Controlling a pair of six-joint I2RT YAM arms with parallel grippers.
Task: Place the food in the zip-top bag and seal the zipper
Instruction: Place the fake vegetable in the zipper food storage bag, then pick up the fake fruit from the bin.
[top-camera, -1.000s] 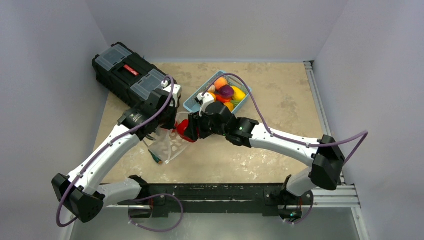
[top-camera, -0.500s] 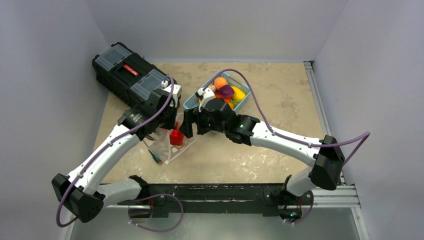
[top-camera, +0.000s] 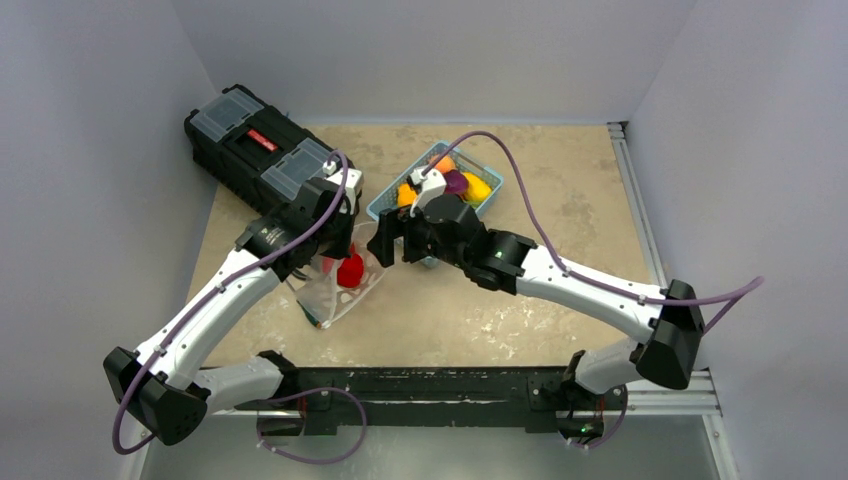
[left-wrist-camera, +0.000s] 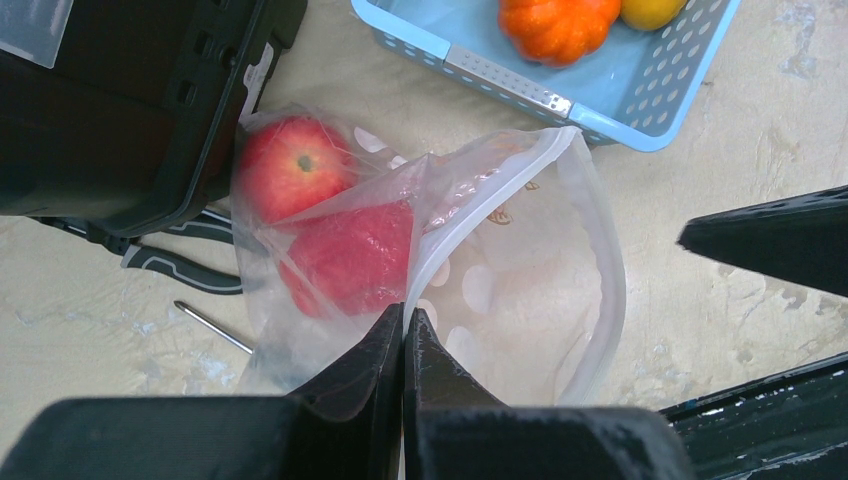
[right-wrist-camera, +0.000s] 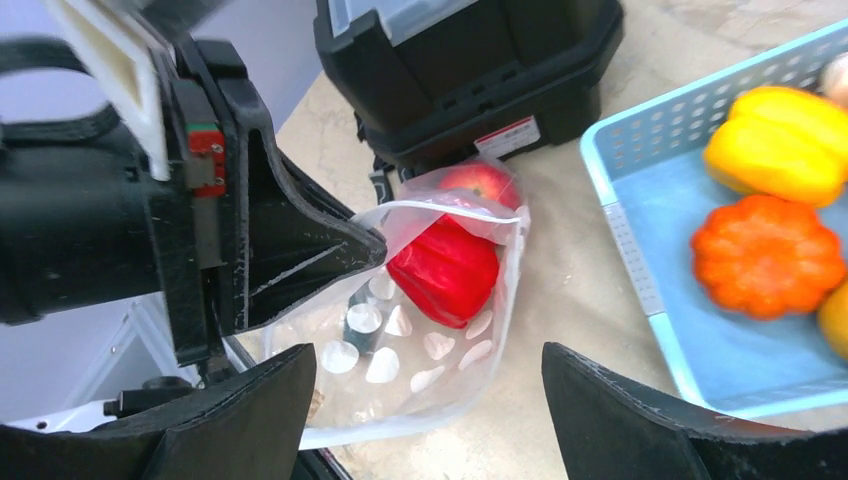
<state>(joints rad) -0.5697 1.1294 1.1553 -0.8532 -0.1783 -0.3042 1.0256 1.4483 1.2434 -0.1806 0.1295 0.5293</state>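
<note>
**On the tabletop, 2 pieces bagged and a basket to go**

Beside the black toolbox (top-camera: 255, 145), the left hand (left-wrist-camera: 403, 315) is pinched together on the mouth edge of the zip-top bag (left-wrist-camera: 500, 290), lifting 1 side so the opening gapes toward the light blue basket (left-wrist-camera: 510, 85). A red pepper (right-wrist-camera: 445, 268) and an apple (right-wrist-camera: 482, 182) lie inside the bag, against the toolbox's foot. The right hand (right-wrist-camera: 430, 370) hangs between bag and basket with its fingers wide apart and nothing in them. An orange pumpkin (right-wrist-camera: 768, 255), a yellow pepper (right-wrist-camera: 790, 143) and a purple piece (top-camera: 454, 182) wait in the basket.

The film looks thin, floppy and slick, so the mouth would probably sag shut if let go. The firmer zipper (left-wrist-camera: 612, 260) along the rim seems the best place to hold and, later, to press closed. The toy food appears light, hard and smooth, so each piece is best gripped across its middle to keep it from squirting out.
</note>
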